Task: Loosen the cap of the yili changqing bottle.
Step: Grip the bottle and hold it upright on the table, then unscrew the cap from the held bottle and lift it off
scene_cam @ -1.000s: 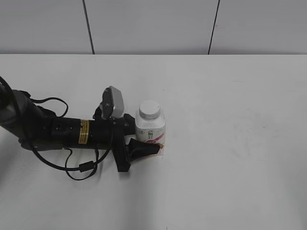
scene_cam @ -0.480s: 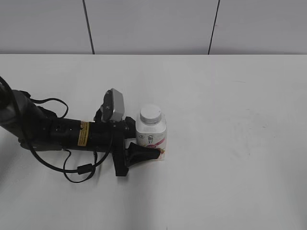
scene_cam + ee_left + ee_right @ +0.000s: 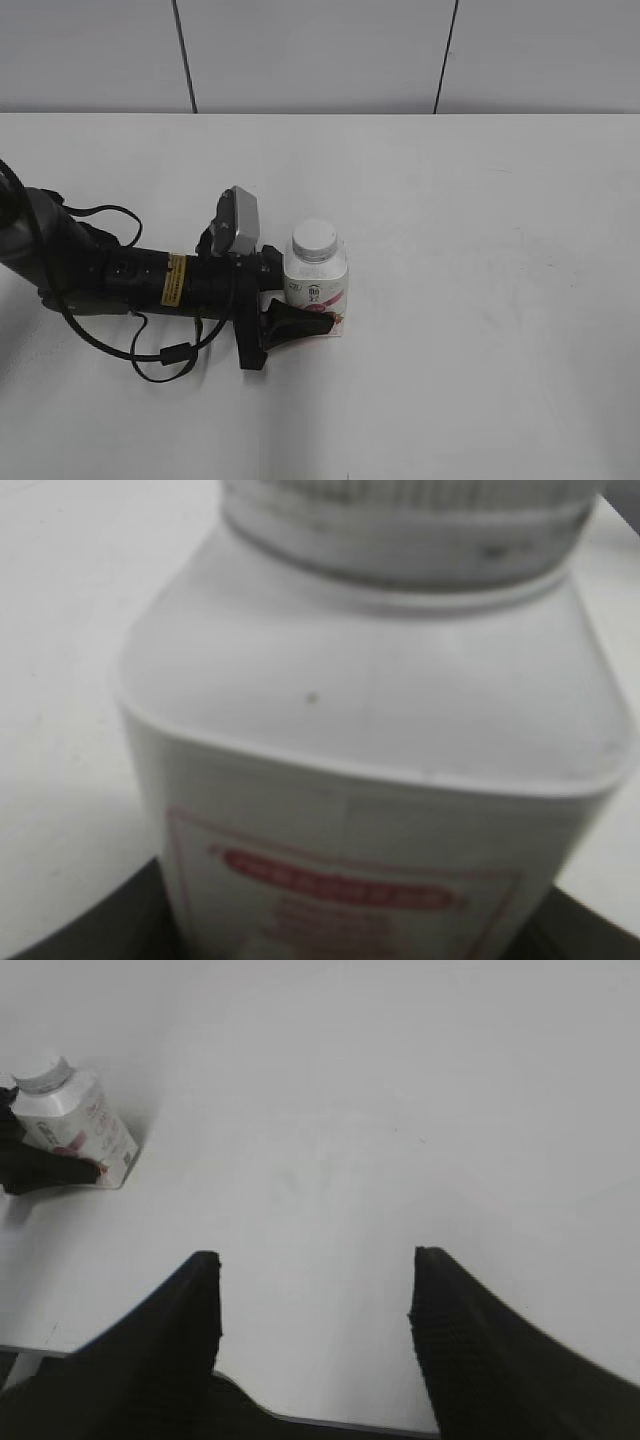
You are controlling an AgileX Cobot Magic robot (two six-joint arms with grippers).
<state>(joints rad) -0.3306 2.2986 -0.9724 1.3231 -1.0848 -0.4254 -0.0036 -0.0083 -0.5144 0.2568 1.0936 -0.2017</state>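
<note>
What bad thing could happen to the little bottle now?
The left gripper clamps the bottle only low on its body, so the bottle might tip or twist when its cap is turned. The right gripper is open and far off, so it could bump the bottle coming in.

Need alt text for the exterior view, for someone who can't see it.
The left tool is clamped around the lower body of an upright white bottle on a white table, its cap on. The black arm reaches in from the left; the right tool isn't visible here.
</note>
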